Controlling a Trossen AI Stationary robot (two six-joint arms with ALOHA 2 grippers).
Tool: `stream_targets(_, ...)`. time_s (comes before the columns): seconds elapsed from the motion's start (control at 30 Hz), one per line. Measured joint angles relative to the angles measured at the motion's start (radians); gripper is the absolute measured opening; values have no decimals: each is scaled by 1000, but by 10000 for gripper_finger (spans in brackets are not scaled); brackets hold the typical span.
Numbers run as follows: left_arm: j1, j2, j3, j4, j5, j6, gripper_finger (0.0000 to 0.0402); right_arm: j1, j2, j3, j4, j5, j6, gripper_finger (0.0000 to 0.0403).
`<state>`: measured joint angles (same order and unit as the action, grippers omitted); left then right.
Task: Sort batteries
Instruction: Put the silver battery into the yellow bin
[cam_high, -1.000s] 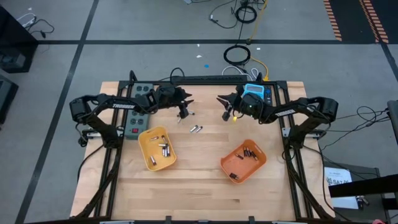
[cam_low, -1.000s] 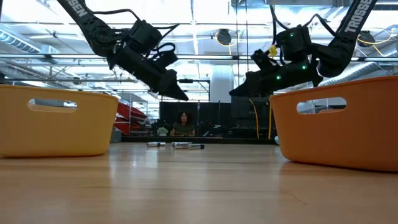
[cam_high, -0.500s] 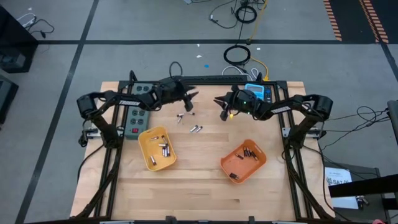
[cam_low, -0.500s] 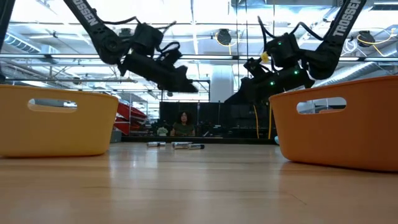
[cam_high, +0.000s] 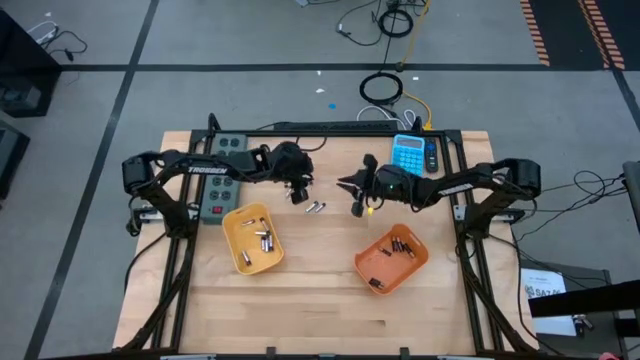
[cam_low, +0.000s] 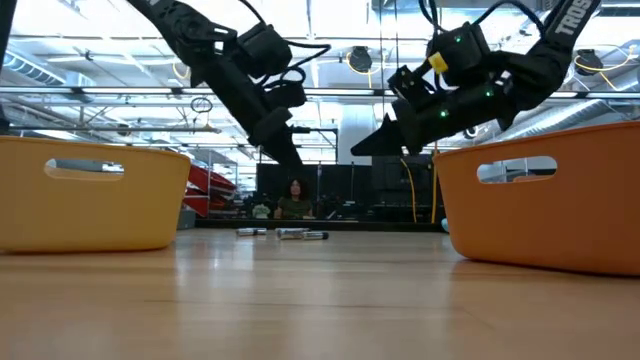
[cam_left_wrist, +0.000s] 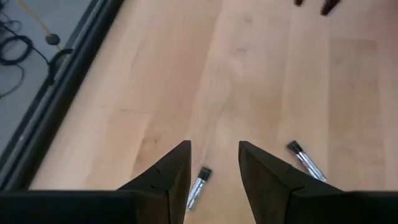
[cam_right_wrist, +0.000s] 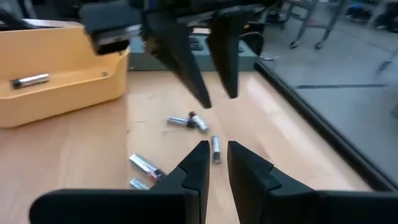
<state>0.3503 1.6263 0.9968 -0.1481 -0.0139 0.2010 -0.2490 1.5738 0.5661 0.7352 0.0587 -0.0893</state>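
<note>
Several small batteries (cam_high: 314, 207) lie loose on the wooden table between the two arms; they also show in the low view (cam_low: 288, 234). My left gripper (cam_high: 298, 192) is open and points down above them, with one battery (cam_left_wrist: 198, 184) below the gap between its fingers and another (cam_left_wrist: 303, 158) to one side. My right gripper (cam_high: 352, 194) hovers just right of the batteries, open by a narrow gap (cam_right_wrist: 217, 148), and is empty. A yellow tray (cam_high: 236, 253) and an orange tray (cam_high: 412, 268) each hold several batteries.
A blue calculator (cam_high: 408, 152) lies at the far edge behind the right arm. A grey power strip (cam_high: 222, 180) lies at the far left under the left arm. The yellow tray stands near left and the orange tray near right. A person shows far off in the room (cam_low: 295, 198).
My left gripper swung toward the far edge, then came back toward the near edge and down over the loose batteries, tipping its fingers steeply downward. My right gripper moved toward the near edge, closer to the batteries. The batteries have not moved.
</note>
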Motion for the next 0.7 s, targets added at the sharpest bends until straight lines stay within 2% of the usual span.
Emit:
stream_targets(0.23, -26, 7, 6, -11, -48, -19, 148, 36, 10, -9, 15, 15, -42, 58)
stream_targets(0.37, -15, 7, 6, -31, -50, -11, 179, 35, 9, -48, 116, 19, -43, 70)
stream_targets(0.47, -1, 11, 7, -31, -40, -1, 204, 36, 9, -69, 129, 14, -43, 76)
stream_targets(0.57, 24, 45, 61, -113, -14, 24, 210, 34, 9, -81, 128, 19, -56, 77)
stream_targets(0.7, 69, 147, 203, -256, 57, 42, 205, 16, 9, -98, 169, 13, -79, 77)
